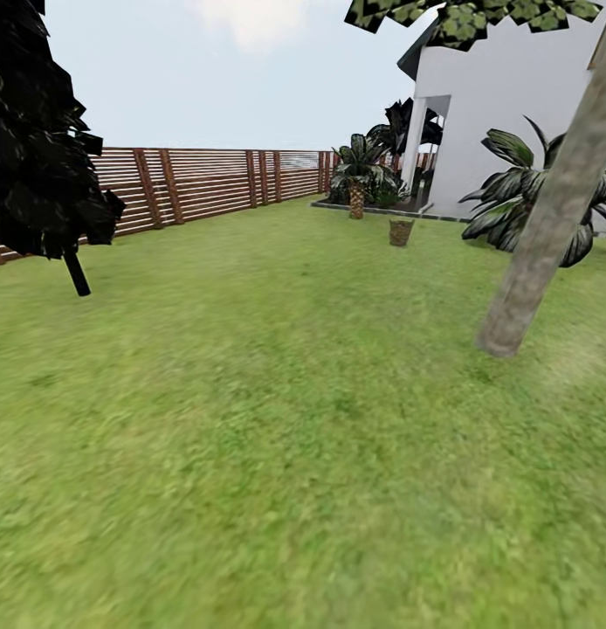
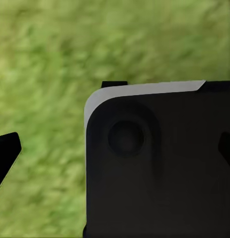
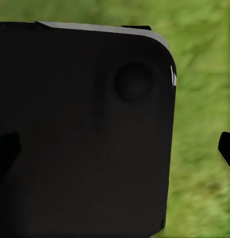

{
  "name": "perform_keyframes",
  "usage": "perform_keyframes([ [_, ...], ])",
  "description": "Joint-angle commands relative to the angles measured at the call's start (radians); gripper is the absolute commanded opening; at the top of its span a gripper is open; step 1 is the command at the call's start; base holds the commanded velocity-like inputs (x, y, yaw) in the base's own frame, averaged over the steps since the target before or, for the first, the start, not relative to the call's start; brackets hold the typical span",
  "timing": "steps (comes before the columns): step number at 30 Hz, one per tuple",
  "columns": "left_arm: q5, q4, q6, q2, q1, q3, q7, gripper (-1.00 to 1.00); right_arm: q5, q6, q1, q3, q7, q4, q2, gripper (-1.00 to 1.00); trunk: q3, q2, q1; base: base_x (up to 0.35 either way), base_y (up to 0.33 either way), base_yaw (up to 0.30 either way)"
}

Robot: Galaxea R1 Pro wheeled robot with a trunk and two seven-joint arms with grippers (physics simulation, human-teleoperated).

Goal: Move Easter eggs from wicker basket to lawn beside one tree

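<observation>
Out on the lawn [image 1: 277, 419], basket way off

Wicker basket [image 1: 401, 231] sits far ahead on the grass near the white house [image 1: 504, 114]; tall tree [image 1: 547, 227] leans at right, fence [image 1: 207, 179] behind; eggs too small to see; both end effectors' opening, can't tell.

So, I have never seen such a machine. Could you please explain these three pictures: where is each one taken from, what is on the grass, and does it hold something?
It is a simulated wheeled robot with two arms. The big picture comes from its head camera: a lawn, a wooden fence, a leaning tree, a white house and a small wicker basket far off. The two small pictures come from cameras near each claw, looking down at grass past a dark body of the robot. Nothing appears held; whether the claws are open is unclear.
</observation>
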Motion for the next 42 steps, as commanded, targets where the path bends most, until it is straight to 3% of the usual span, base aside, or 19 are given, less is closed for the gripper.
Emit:
perform_keyframes([
  [1, -0.001, 0.001, -0.003, 0.000, 0.000, 0.000, 0.001, 1.00, 0.000, -0.001, 0.000, 0.001, 0.000, -0.001, 0.000, 1.00, -0.001, 0.000, 0.001, 0.332, 0.000, 0.000],
  [42, -0.001, 0.001, -0.003, 0.000, -0.001, 0.000, 0.001, 1.00, 0.000, -0.001, 0.000, 0.001, 0.000, -0.001, 0.000, 1.00, -0.001, 0.000, 0.001, 0.332, 0.000, 0.000],
])
